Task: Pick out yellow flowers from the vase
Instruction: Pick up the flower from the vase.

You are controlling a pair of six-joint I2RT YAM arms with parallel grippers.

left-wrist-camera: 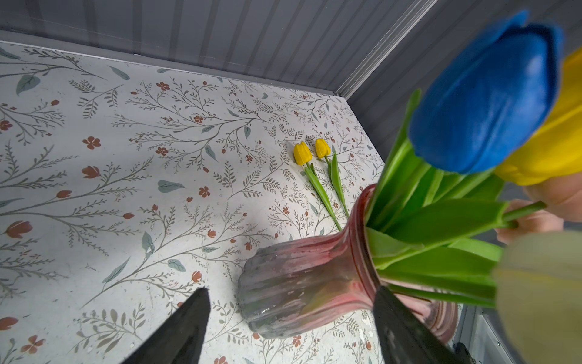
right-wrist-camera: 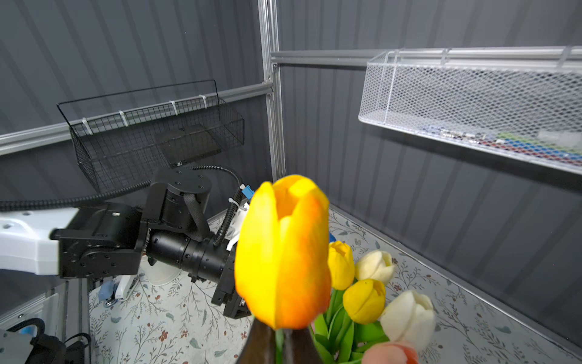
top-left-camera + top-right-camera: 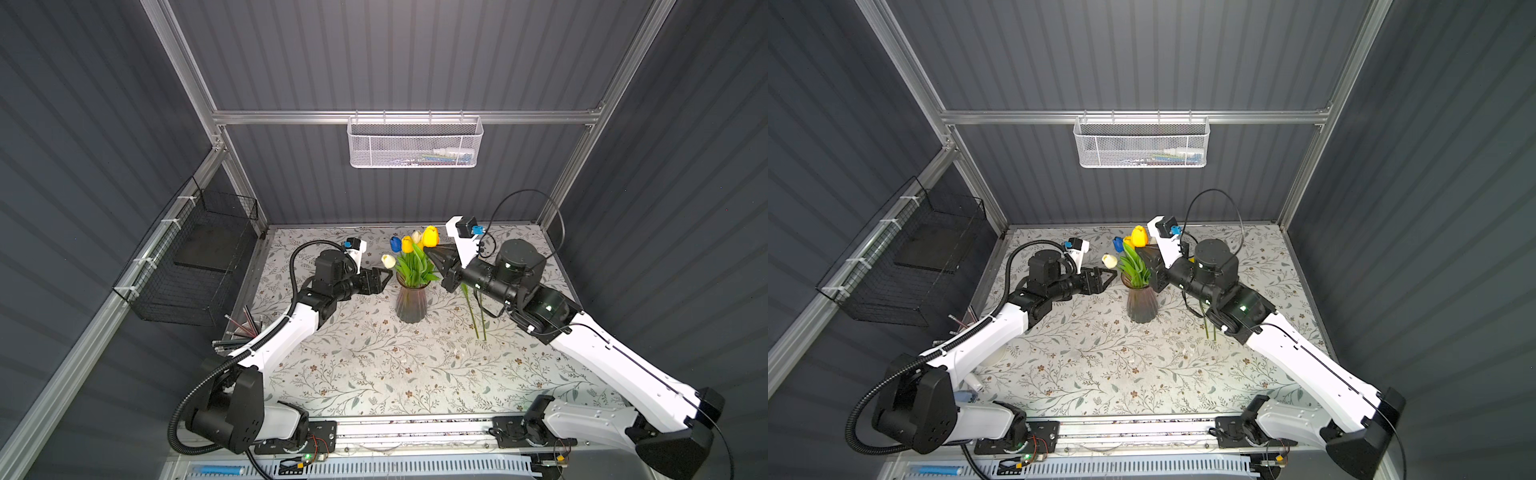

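Observation:
The vase (image 3: 411, 305) (image 1: 299, 296) stands mid-table and holds yellow, white, blue and pink tulips. My right gripper (image 2: 278, 337) (image 3: 432, 253) is shut on the green stem just under a large yellow, orange-tinged flower (image 2: 283, 252) (image 3: 431, 235), which stands above the other heads. More yellow flowers (image 2: 363, 301) (image 3: 407, 244) sit in the bunch. Two yellow flowers (image 1: 302, 153) lie flat on the table to the right of the vase; in both top views only their stems (image 3: 473, 316) show. My left gripper (image 1: 293, 290) (image 3: 386, 277) is open at the vase's neck, one finger (image 1: 400, 327) beside the rim.
A blue tulip (image 1: 485, 94) and white tulips (image 3: 389, 260) crowd the vase's mouth. A white mesh basket (image 3: 415, 143) hangs on the back wall, and a black wire basket (image 3: 195, 257) on the left wall. A cup of pens (image 3: 245, 326) stands at the table's left edge.

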